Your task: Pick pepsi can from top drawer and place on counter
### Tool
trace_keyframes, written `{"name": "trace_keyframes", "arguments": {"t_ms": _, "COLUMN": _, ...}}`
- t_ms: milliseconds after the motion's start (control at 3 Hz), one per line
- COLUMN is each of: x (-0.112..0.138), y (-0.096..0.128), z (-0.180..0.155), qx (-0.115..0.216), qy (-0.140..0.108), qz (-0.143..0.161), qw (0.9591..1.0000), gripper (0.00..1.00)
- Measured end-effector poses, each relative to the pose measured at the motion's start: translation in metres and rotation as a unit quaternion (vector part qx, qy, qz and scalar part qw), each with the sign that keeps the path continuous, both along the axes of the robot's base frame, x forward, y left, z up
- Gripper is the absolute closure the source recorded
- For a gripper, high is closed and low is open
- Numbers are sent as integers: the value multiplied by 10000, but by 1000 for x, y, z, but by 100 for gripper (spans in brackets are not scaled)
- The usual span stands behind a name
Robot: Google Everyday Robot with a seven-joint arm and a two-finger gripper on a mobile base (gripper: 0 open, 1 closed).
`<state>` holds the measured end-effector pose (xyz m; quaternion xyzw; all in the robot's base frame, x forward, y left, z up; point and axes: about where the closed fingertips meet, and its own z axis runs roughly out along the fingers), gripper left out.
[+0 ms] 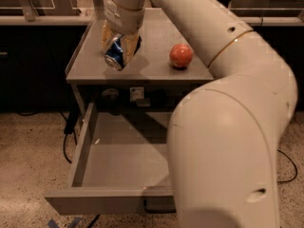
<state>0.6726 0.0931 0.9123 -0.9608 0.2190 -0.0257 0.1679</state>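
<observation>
The tool is hanging over the left front part of the table, its fingers closing on both sides of the can and gripping it. The can is sitting tilted in that grip, its silver end pointing down toward the tabletop; whether it is touching the surface cannot be told. A round red object is resting on the table to the can's right, apart from it. Below, the drawer is standing pulled open.
</observation>
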Motion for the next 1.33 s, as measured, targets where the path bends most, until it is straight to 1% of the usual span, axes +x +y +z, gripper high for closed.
{"name": "trace_keyframes", "arguments": {"t_ms": 667, "x": 44, "y": 6, "z": -1, "qx": 15, "qy": -157, "qz": -29, "qw": 9999, "gripper": 100}}
{"name": "trace_keyframes", "arguments": {"t_ms": 1000, "x": 61, "y": 5, "z": -9, "qx": -71, "qy": -238, "qz": -95, "qw": 9996, "gripper": 100}}
{"name": "trace_keyframes", "arguments": {"t_ms": 1333, "x": 69, "y": 8, "z": -20, "qx": -200, "qy": -225, "qz": -109, "qw": 9995, "gripper": 100}}
